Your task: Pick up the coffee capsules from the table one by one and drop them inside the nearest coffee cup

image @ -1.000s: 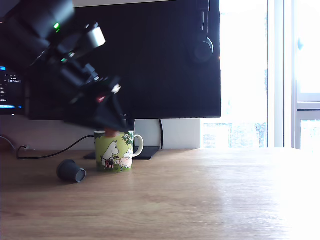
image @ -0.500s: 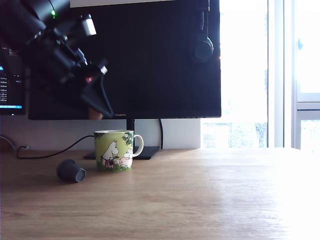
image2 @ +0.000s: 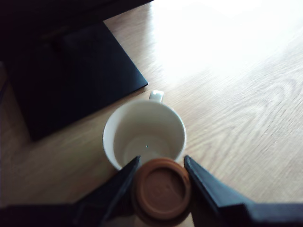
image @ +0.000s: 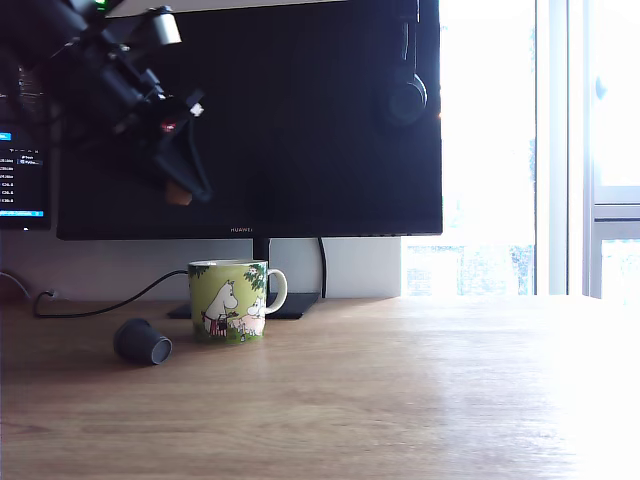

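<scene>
A: Gripper high above the coffee cup, toward the exterior view's left of it. Jaws pinching the brown-orange capsule, flat rim facing the wrist camera.

B: Seen from outside?

A: Barely. Only a small orange-brown spot between dark fingers, against a black monitor. Arm body cut off at the frame's upper left corner.

B: And the cup?

A: Upright on the table, in front of the monitor's stand, handle toward the exterior view's right. White inside, bare as far as visible; near part of the rim hidden behind the held capsule in the wrist view. Handle just a white sliver there.

B: Other capsule?

A: Dark grey capsule lying on its side on the table, just to the exterior view's left of the cup, not touching. Out of the wrist view.

B: Anything else hard to read?

A: Window beyond the cup on the exterior view's right blown out white. Cable behind the cup running off the left edge. Second screen behind the arm, mostly blocked.
</scene>
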### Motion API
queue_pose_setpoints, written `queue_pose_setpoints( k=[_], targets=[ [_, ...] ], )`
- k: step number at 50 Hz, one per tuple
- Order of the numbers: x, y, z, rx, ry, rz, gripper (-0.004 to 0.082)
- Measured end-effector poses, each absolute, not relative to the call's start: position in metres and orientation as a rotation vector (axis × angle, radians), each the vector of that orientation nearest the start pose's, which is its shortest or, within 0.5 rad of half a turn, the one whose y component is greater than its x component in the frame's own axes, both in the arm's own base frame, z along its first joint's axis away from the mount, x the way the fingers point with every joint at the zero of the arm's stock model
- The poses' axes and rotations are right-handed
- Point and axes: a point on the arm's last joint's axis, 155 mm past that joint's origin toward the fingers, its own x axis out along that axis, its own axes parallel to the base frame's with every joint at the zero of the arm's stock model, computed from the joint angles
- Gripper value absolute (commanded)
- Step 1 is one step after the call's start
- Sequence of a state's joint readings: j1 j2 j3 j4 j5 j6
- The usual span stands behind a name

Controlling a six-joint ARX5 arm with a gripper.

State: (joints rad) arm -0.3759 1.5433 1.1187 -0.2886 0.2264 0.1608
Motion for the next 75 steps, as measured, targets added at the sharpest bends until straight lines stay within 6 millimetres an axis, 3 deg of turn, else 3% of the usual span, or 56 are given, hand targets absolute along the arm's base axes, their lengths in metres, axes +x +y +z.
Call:
queue_pose_setpoints(
  k=[13,32,41,75],
  targets=[
    [0.422,-0.211,0.133,0.215,0.816,-0.635,0.0200],
    [0.447,-0.218,0.132,0.246,0.916,-0.634,0.0200],
    [0.446,-0.218,0.121,0.248,0.962,-0.634,0.0200],
    [0.444,-0.217,0.120,0.248,0.971,-0.634,0.0200]
  ],
)
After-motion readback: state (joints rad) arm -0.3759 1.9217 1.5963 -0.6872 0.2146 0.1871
